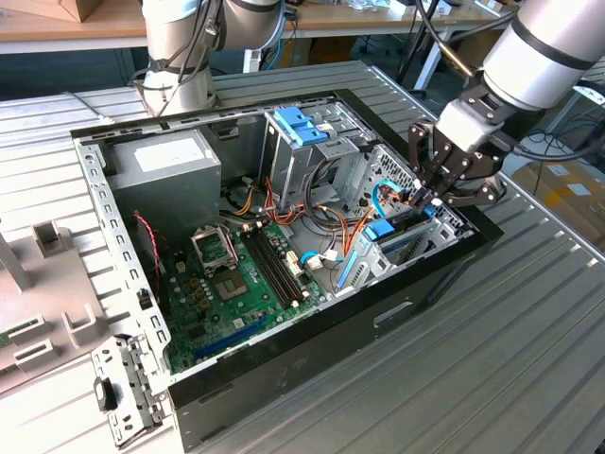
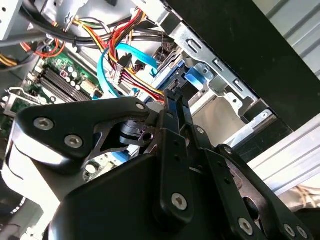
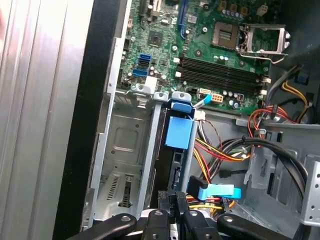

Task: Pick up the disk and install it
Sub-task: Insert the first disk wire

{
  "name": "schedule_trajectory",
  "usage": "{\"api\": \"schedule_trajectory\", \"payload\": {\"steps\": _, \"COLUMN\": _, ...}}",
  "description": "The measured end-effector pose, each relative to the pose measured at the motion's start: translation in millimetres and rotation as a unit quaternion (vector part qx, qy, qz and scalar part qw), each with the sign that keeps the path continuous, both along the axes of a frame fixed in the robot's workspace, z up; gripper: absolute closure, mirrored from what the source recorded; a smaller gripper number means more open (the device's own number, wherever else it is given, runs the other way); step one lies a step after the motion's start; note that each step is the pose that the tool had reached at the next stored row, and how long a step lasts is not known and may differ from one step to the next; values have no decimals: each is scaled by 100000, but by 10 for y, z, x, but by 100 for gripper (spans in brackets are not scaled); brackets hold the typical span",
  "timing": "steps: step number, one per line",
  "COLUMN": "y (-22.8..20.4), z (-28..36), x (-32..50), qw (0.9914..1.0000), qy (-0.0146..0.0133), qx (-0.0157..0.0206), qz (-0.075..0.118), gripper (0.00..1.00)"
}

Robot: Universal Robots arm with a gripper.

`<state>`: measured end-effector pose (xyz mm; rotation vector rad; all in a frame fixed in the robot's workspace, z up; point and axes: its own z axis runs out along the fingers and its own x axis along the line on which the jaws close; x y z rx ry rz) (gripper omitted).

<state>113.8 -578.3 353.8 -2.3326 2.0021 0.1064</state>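
There is one disk (image 3: 172,165), and it stands on edge in the drive cage of the open computer case (image 1: 416,284), directly below my tool (image 1: 433,200). In the first wrist view I see mostly its dark narrow edge and the blue carrier (image 3: 179,131) on it; its label and flat sides are hidden by the cage walls. Beside it is one more bay (image 3: 122,165), bare metal. In the exterior view the disk itself is hard to make out behind my tool; a blue tab (image 1: 379,230) shows there.

My tool's fingers (image 2: 176,107) are drawn narrowly together, their tips over the disk's upper edge; I cannot tell whether they actually touch or pinch it, because the tips are cut off in the first wrist view and the tool's own body blocks much of the second.

One light-blue flat cable (image 3: 216,191) lies just beside the tool, next to a bundle of red, yellow and black wires (image 3: 220,150). Farther off lie one green motherboard (image 1: 236,284), one grey power supply (image 1: 170,165), and one blue bracket (image 1: 302,125) atop the upper cage. The case rests on a ribbed metal table (image 1: 510,331).
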Motion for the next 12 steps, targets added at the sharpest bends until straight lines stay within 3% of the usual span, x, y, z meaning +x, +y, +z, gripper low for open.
{"api": "schedule_trajectory", "payload": {"steps": 2, "y": 0, "z": -6, "x": 0, "qw": 99993, "qy": 0, "qx": -2, "qz": -1198, "gripper": 83}}
{"api": "schedule_trajectory", "payload": {"steps": 6, "y": 1, "z": -21, "x": -2, "qw": 99895, "qy": 3, "qx": -1, "qz": -4579, "gripper": 83}}
{"api": "schedule_trajectory", "payload": {"steps": 12, "y": 14, "z": -41, "x": -14, "qw": 99760, "qy": 2, "qx": -7, "qz": -6928, "gripper": 83}}
